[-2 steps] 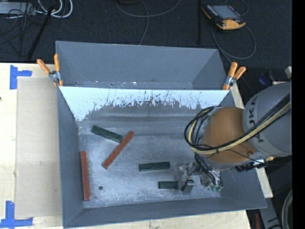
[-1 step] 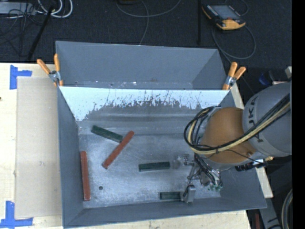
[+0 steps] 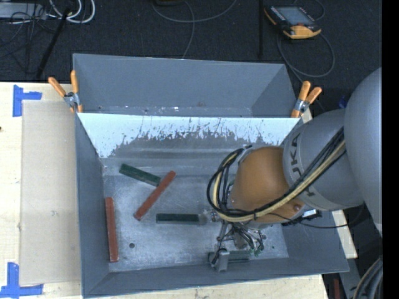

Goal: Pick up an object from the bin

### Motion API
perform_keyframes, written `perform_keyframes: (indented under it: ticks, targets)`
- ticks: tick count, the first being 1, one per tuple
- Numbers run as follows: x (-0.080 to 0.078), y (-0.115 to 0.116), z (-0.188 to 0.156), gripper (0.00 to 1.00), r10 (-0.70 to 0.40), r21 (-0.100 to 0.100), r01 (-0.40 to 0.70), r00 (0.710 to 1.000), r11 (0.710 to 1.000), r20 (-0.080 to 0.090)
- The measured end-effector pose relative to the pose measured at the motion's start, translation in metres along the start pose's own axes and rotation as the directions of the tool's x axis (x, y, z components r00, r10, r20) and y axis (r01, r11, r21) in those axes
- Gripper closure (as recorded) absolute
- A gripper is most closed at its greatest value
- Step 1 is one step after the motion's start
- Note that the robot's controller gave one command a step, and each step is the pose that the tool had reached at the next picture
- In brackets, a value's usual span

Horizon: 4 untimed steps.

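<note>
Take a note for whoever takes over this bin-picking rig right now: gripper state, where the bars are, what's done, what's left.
Gripper: low in the bin, near its front right corner; whether it holds anything cannot be made out.
Things: near green bar lies flat just left of the gripper. Slanted brown bar lies further left, its upper end beside the far green bar. Left brown bar lies along the left wall.
Done: arm is down in the bin; all four bars lie on the floor.
Left: grasp one thing and lift it out.
</note>
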<state>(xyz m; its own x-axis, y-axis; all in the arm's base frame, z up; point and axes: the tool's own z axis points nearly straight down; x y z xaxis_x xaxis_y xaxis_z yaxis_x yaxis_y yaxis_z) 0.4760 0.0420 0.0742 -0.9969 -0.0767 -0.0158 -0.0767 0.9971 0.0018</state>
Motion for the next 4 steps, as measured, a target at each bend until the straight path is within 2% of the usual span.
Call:
perform_keyframes:
  ticks: [1, 2, 3, 4]
  targets:
    - [-0.023, -0.016, -0.068, 0.0, 0.009, 0.002, -0.009, 1.0, 1.0, -0.008]
    - [-0.057, 0.061, 0.009, 0.0, -0.072, -0.003, 0.072, 0.997, 0.997, -0.018]
    - [-0.058, 0.057, 0.005, 1.0, -0.069, 0.001, 0.069, 0.998, 0.998, -0.015]
    - [-0.06, 0.047, -0.136, 1.0, -0.079, 0.001, 0.079, 0.997, 0.997, -0.007]
